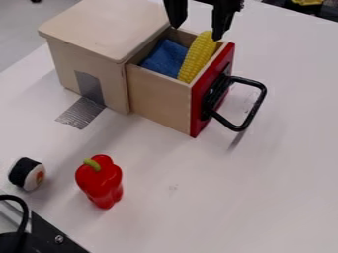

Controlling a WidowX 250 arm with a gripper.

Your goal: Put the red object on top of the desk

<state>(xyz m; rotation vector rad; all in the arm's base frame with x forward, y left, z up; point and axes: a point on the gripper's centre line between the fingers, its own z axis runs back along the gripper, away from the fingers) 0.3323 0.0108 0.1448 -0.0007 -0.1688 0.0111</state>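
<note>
My gripper (196,24) hangs at the top edge of the camera view, over the back part of the pulled-out drawer, with its two fingers spread apart and nothing visible between them. The red object, a toy bell pepper (100,181) with a green stem, stands on the white table at the lower left, well away from the gripper. The desk is a small light wooden box (102,27) with a bare flat top, at the upper left. Its drawer (158,99) is open toward the right.
In the drawer lie a yellow corn cob (198,57) and a blue cloth (165,58). A black handle (255,106) juts from the red drawer front (210,91). Left of the pepper is a sushi roll (27,174). Silver tape (82,112) holds the box to the table.
</note>
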